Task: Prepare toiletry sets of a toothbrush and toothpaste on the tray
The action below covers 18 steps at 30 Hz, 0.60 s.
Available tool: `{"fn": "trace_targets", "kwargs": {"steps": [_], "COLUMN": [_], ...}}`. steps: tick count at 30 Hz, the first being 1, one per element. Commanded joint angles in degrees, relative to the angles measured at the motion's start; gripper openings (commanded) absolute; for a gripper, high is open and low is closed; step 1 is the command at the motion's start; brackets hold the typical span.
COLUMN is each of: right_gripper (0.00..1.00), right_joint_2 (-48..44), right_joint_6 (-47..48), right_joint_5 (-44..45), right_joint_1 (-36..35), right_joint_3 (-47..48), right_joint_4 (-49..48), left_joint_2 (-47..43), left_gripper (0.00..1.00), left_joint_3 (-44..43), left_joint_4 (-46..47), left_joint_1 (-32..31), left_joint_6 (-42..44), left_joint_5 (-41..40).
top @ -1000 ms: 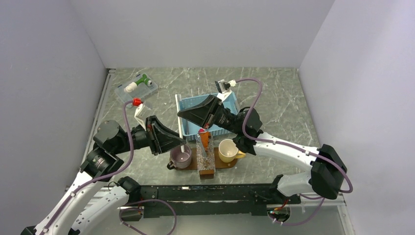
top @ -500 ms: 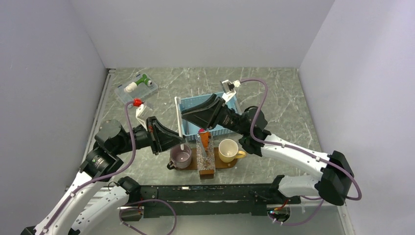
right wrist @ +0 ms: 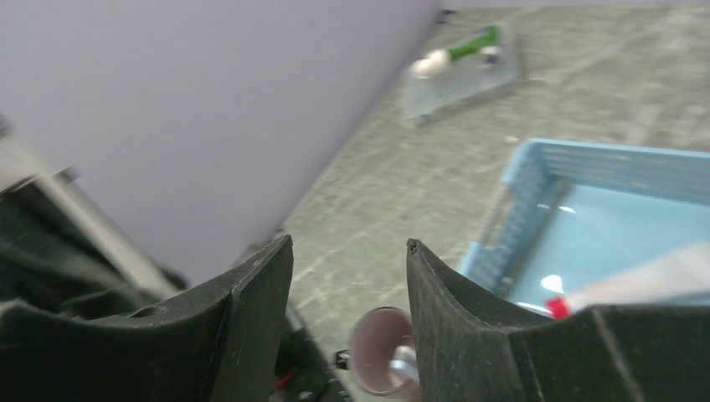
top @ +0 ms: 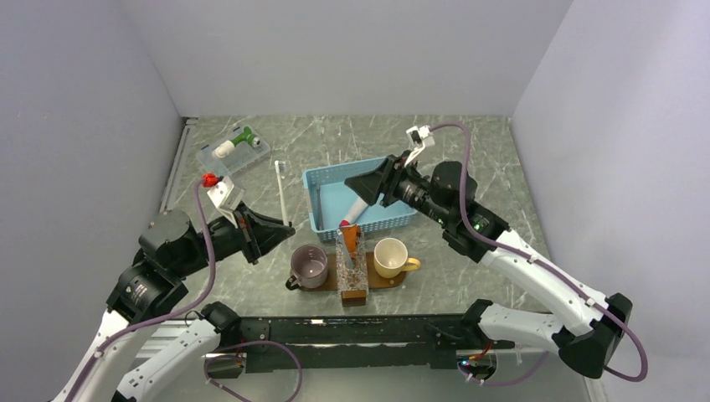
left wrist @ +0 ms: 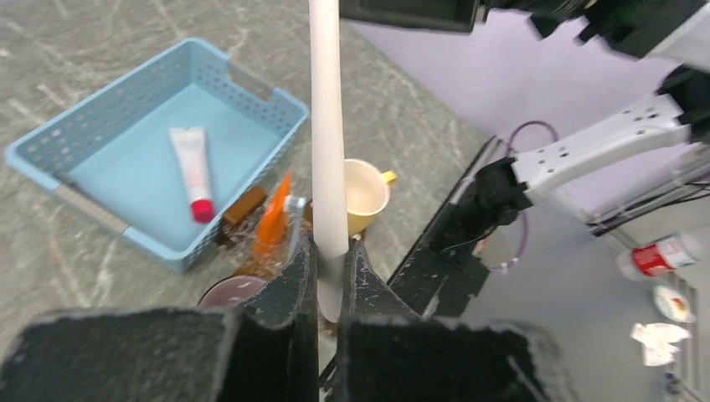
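- Left gripper (top: 287, 226) (left wrist: 328, 251) is clamped tight on the bottom end of the toothbrush (top: 282, 193) (left wrist: 326, 126).
- The toothbrush is a pale stick held up off the counter (top: 469, 159), pointing away from the gripper, left of the blue basket (top: 393, 219) (left wrist: 100, 109) and not on the tray (top: 381, 282).
- Right gripper (top: 352, 188) (right wrist: 347, 251) is spread wide with nothing between its fingers. It hovers above the basket's left half.
- The toothpaste, a white tube with a red cap (top: 352, 213) (left wrist: 192, 172), lies flat inside the basket.
- An orange item stands tilted at a clear holder (top: 352, 270) on the tray, just in front of the basket.
- The dark-brown tray sits at the near side of the counter. A purple cup (top: 310, 265) (right wrist: 381, 339) is at its left end and a yellow cup (top: 392, 257) (left wrist: 364, 191) is on its right end, with the holder between them.
- A clear plastic box (top: 234, 152) (right wrist: 460, 71) holding a green-and-white item sits at the far left of the counter, well apart from the rest.
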<state>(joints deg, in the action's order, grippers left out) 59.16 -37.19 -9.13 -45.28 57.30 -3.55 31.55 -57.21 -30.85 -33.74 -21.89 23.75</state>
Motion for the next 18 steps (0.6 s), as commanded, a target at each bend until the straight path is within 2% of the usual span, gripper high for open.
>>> {"fn": "trace_targets", "kwargs": {"steps": [1,4,11,18], "right_gripper": [0.54,0.54,0.55,0.55], "right_joint_2": [4.1,7.6,14.3,22.7], "right_joint_6": [8.3,9.8,12.1,13.3], "right_joint_5": [17.8,23.6,32.8,30.7], "right_joint_1": [1.4,2.5,8.0,13.6], "right_joint_3": [9.1,11.6,11.3,12.3], "right_joint_4": [24.5,31.6,36.2,35.5], "left_joint_2": [-1.4,-2.8,-7.0,-10.3], "left_gripper": [0.0,0.0,0.0,0.0], "left_joint_3": [-1.3,0.1,4.8,9.9], "left_joint_4": [-4.8,-5.2,-4.9,-5.4], "left_joint_1": [-0.2,-0.2,-0.1,-0.2], "left_joint_6": [5.7,7.2,7.6,8.2], "left_joint_5": [-6.1,-7.4,-9.1,-12.1]}}
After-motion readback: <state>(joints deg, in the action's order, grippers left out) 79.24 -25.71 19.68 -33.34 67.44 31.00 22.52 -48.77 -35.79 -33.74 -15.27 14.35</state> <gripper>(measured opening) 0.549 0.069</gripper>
